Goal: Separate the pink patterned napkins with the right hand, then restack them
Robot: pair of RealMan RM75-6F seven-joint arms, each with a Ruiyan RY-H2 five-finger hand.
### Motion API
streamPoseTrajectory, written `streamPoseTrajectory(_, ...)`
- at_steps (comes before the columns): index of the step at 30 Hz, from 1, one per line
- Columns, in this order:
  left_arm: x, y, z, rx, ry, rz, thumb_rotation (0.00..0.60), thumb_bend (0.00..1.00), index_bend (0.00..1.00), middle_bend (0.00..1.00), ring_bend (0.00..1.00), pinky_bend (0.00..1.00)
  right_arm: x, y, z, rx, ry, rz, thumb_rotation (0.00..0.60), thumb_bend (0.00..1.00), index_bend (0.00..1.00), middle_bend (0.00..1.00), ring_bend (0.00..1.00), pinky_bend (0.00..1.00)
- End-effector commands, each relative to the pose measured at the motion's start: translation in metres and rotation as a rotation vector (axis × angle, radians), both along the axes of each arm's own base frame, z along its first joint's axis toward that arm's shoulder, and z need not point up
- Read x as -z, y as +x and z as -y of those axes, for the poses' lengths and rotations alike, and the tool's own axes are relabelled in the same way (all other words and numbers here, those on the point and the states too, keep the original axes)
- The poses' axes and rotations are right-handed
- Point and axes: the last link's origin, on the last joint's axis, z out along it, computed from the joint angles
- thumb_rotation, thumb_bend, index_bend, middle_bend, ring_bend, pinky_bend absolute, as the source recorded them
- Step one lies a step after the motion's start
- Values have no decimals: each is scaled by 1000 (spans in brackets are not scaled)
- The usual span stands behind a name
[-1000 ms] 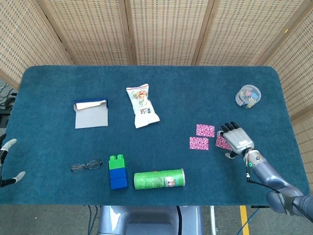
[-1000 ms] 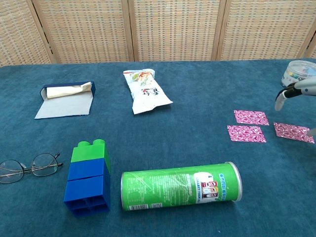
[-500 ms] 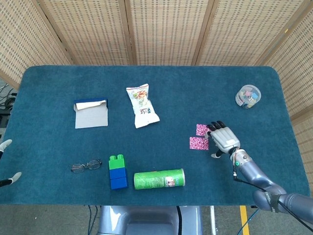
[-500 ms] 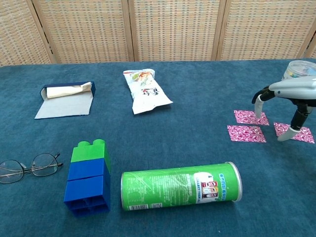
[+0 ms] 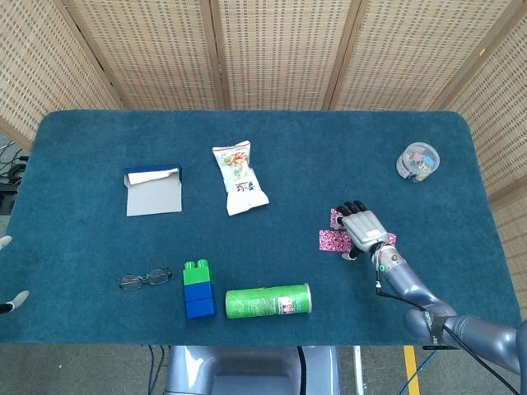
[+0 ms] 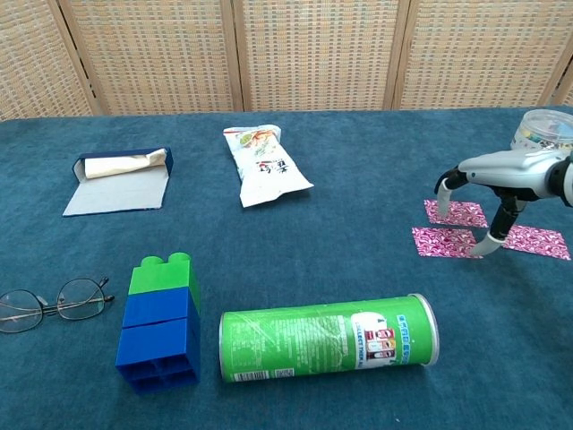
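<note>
Plainly, the three pink napkins [image 6: 446, 242] lay flat and apart on the blue felt table [image 5: 99, 140], right of centre. They looked thin, limp and light, best pinched at an edge. The right hand [image 6: 501, 184] arched over them, fingers spread, holding nothing. The left hand's [image 5: 8, 296] fingers were unclear.
</note>
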Motion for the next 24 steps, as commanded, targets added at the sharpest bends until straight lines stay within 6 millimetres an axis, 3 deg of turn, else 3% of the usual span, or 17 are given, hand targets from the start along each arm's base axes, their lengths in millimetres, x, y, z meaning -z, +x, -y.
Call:
streamPoseTrajectory(1, 0, 0, 0, -1, -1, -1, 600, 49, 121, 0, 0, 0, 2, 0, 1, 5, -7, 2, 600, 196, 336, 146, 0, 23)
streamPoseTrajectory(24, -2, -2, 2, -3, -6, -1, 600, 48, 121, 0, 0, 0, 16, -10, 1, 1, -31, -18, 600, 196, 342, 146, 0, 23)
